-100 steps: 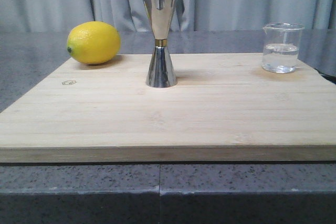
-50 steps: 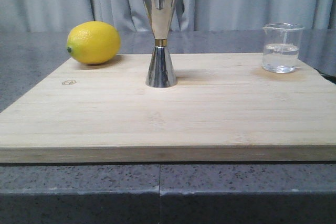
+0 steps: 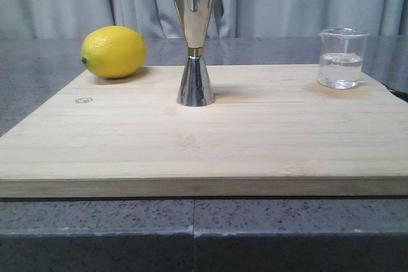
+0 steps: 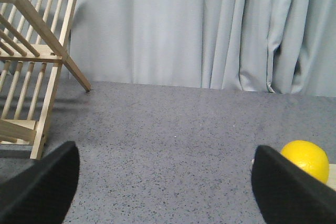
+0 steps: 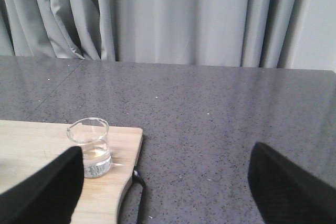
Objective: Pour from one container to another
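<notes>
The clear glass beaker with some clear liquid stands at the back right of the wooden board. The steel jigger with its gold waist band stands upright near the board's back middle. Neither arm shows in the front view. My right gripper is open over the grey counter, with the beaker ahead beside one fingertip, apart from it. My left gripper is open over bare counter, nothing between its fingers.
A yellow lemon lies at the board's back left corner, also seen past one left finger as the lemon. A wooden rack stands on the counter beyond the left gripper. A black strap hangs at the board's edge. Grey curtains close the back.
</notes>
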Tool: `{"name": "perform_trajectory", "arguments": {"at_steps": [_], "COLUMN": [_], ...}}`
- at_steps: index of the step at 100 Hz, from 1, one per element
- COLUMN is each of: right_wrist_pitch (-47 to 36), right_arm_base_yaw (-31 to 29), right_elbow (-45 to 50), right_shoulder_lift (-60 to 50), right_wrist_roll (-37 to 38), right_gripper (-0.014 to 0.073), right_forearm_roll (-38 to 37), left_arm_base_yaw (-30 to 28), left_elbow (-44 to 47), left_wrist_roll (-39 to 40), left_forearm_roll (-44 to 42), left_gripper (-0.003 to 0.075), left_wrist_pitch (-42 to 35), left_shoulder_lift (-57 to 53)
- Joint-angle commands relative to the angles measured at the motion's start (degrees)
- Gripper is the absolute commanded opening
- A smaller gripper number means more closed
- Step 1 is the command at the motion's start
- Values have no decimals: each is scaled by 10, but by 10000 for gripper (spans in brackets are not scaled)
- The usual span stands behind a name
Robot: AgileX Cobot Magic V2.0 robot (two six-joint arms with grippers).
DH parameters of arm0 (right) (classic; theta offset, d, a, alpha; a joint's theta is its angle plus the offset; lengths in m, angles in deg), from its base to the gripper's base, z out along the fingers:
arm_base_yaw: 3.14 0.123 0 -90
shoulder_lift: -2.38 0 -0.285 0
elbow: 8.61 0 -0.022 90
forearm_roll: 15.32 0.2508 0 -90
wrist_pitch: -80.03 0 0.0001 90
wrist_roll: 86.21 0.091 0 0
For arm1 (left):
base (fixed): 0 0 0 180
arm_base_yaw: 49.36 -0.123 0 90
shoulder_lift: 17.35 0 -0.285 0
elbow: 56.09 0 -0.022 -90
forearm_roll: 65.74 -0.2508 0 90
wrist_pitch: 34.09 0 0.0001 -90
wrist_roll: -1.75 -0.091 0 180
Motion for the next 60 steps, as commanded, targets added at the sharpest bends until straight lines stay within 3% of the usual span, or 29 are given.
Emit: {"name": "perform_trajectory", "arguments": {"at_steps": [1, 38, 60], "right_wrist_pitch": [-50, -40, 54], "right_arm_base_yaw": [-5, -5, -5], "right_elbow": [-21, -24, -74], "right_shoulder_lift": [10, 10, 35], "right_wrist_roll": [-3, -3, -3], "right_gripper": [596, 596, 596], "right_forearm_roll": [-5, 4, 4], "left_arm_base_yaw": [-2, -2, -2], "left_elbow": [-19, -25, -117], "left_wrist_roll": [0, 0, -34], "left_forearm_roll": [0, 25, 28], "left_gripper": [629, 629, 629], "left_wrist_pitch": [-44, -31, 127], "left_shoulder_lift": [10, 13, 79]}}
